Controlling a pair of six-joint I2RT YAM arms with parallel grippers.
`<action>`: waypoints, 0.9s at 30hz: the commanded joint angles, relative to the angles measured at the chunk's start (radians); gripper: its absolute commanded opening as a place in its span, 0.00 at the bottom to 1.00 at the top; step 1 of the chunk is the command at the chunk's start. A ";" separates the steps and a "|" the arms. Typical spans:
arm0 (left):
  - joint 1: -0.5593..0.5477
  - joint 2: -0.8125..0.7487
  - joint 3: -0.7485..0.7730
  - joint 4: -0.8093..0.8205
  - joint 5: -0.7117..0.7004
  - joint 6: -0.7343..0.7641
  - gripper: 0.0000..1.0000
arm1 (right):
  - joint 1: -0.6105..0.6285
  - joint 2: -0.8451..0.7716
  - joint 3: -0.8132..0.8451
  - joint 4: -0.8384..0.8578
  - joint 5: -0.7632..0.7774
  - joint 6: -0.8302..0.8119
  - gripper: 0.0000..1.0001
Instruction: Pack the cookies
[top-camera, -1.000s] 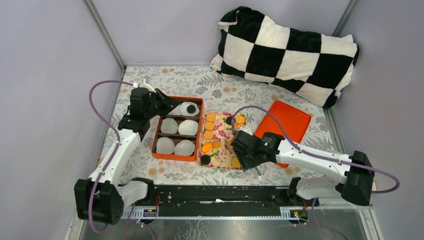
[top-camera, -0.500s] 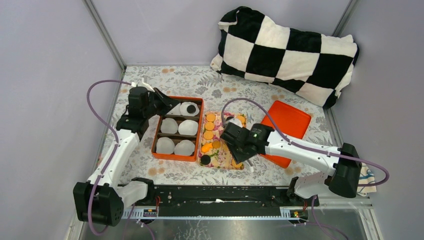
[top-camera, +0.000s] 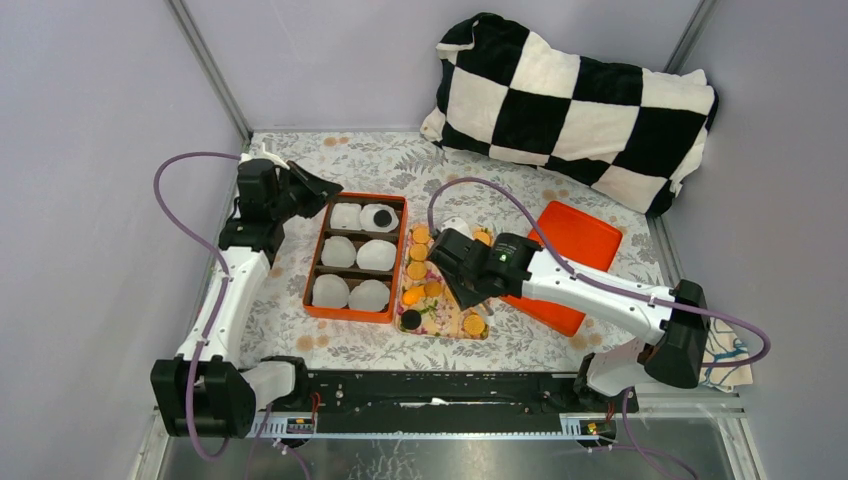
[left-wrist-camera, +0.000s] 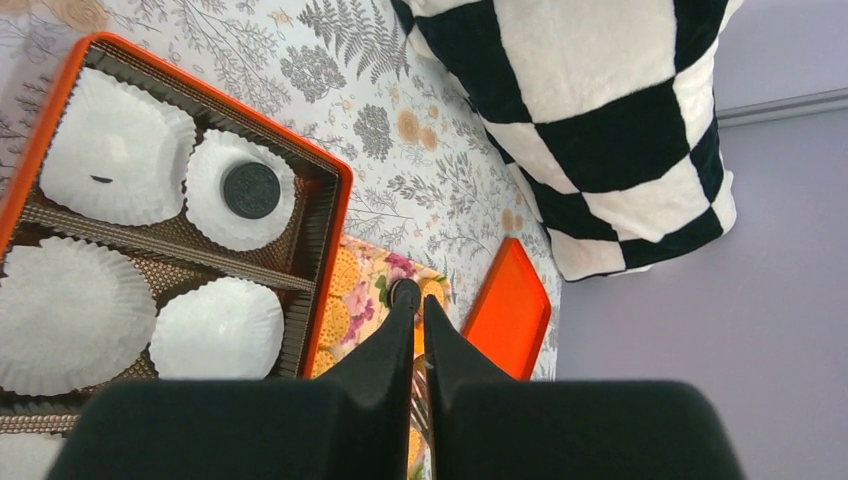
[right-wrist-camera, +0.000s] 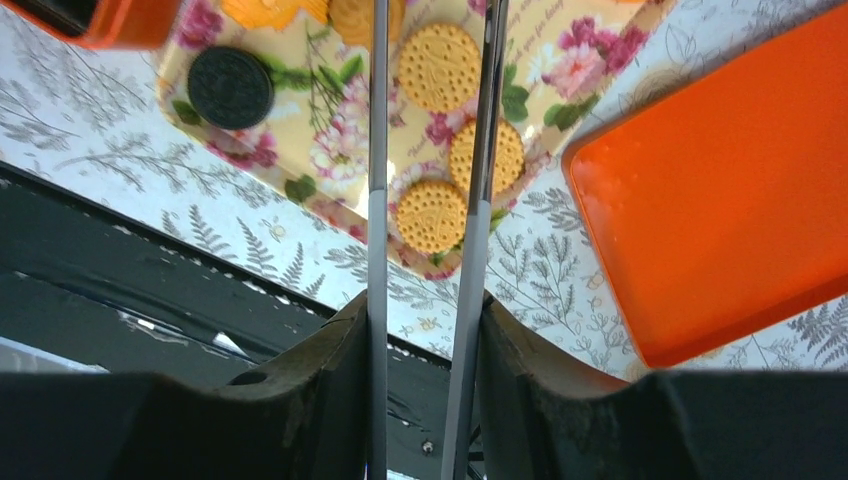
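Lying loose on the flower-patterned rectangular tray (right-wrist-camera: 300, 130), the small flat round cookies (right-wrist-camera: 437, 65), mostly golden-orange with a couple of black ones, are sitting just right of the orange divided box (left-wrist-camera: 343, 200). One black sandwich cookie (left-wrist-camera: 251, 190) is already resting in one of the white fluted paper cups (left-wrist-camera: 215, 330).

The right gripper (right-wrist-camera: 431, 30) is hovering over the tray's near end, holding metal tongs, their thin arms spread and nothing between them (golden ones are showing through the gap). I'd say it is lining up a pick. It should be straddling a single cookie, keeping clear of the neighbours lying close by, and coming down level so both tong arms are catching the rim rather than tipping the disc. Squeezing gently matters, since these look brittle.

The left gripper (left-wrist-camera: 412, 300), fingers pressed nearly together and holding nothing, is hanging by the box's far-left corner, so it is not blocking the empty cups. The flat orange lid (right-wrist-camera: 720, 180) is lying just right of the tray.
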 joint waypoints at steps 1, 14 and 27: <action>0.004 0.011 -0.023 0.019 0.076 -0.017 0.10 | 0.010 -0.088 -0.081 -0.030 -0.020 0.032 0.06; 0.004 -0.045 -0.054 0.021 0.103 -0.021 0.09 | 0.034 -0.191 -0.275 0.057 -0.178 0.089 0.42; 0.004 -0.076 -0.116 0.053 0.130 -0.043 0.09 | 0.062 -0.174 -0.247 -0.068 0.006 0.117 0.49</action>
